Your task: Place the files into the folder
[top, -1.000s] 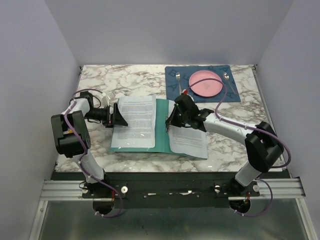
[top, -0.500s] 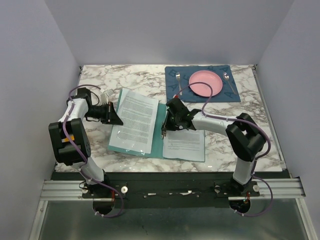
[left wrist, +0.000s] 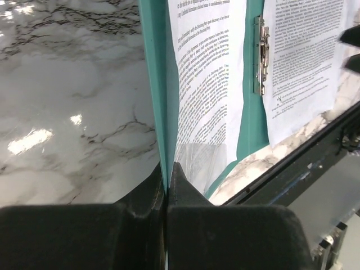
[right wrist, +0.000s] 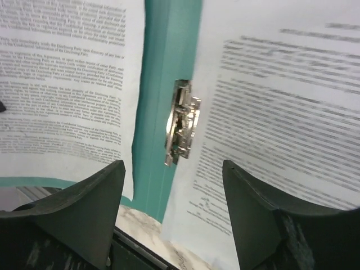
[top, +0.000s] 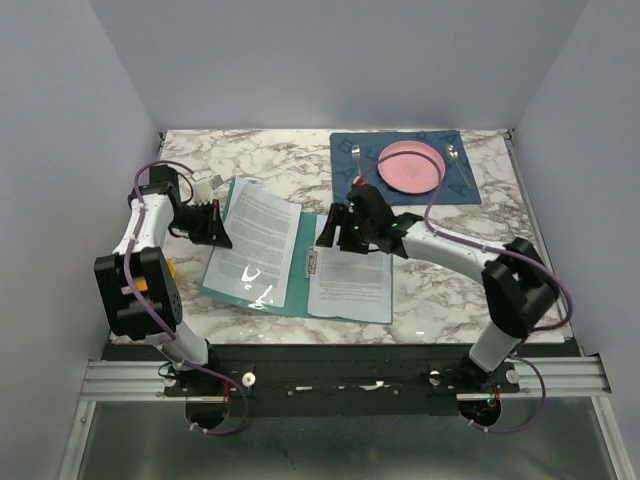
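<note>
The teal folder (top: pixel 308 236) lies open on the marble table, turned slightly. One of the files (top: pixel 255 240) lies on its left half under a shiny clear sleeve. Another printed sheet (top: pixel 350 275) lies on the right half, its left edge at the metal clip (top: pixel 311 264). My left gripper (top: pixel 218 232) is shut on the folder's left edge (left wrist: pixel 154 84), the teal card pinched between the fingertips. My right gripper (top: pixel 340 232) hovers open just above the clip (right wrist: pixel 181 121), holding nothing, with a sheet (right wrist: pixel 281 101) under its right finger.
A dark blue placemat (top: pixel 440 195) lies at the back right with a pink plate (top: pixel 410 165), a fork (top: pixel 357 160) and a spoon (top: pixel 455 155). The table's front edge and black rail run just below the folder.
The left gripper shut on the folder's left edge and drew back left; the folder swung and shifted left. The right gripper opened above the clip and right sheet.
</note>
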`<state>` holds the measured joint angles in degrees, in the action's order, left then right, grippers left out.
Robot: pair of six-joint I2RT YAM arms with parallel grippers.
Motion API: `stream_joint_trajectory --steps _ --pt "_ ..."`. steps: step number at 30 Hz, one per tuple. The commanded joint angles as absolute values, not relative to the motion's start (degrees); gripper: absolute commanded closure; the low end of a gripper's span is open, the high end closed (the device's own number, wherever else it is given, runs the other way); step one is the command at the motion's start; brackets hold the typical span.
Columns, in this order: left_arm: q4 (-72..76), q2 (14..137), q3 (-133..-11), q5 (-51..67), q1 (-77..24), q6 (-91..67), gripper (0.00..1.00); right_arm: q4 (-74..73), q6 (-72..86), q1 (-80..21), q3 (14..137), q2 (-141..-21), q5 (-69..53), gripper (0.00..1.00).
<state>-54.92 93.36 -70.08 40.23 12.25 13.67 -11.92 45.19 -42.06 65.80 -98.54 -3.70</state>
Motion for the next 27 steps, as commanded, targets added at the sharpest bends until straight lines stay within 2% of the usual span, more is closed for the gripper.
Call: stream_joint_trajectory --steps 1,6,8,10,21,27 --pt "-55.7 87.5 -71.6 33.3 12.0 11.4 0.97 -15.2 43.2 -35.4 59.3 -91.8 -0.4 0.20" --pt "-56.0 84.3 -71.7 34.1 12.0 11.0 0.95 -16.2 41.9 -31.9 52.2 -88.0 1.6 0.18" --pt "-56.2 83.8 -71.5 35.6 11.5 11.4 0.81 -16.3 41.6 -31.7 51.4 -88.2 1.5 0.18" --pt "-56.2 83.2 -71.5 35.0 10.5 11.4 0.77 -15.9 41.5 -31.7 50.4 -89.4 1.6 0.18" --pt "-56.6 81.9 -72.9 35.5 4.5 8.5 0.74 -13.1 40.8 -31.5 50.0 -93.6 0.3 0.18" --pt "-56.7 81.6 -74.9 34.2 3.1 7.6 0.75 -16.3 38.6 -31.1 51.0 -90.3 4.7 0.18"
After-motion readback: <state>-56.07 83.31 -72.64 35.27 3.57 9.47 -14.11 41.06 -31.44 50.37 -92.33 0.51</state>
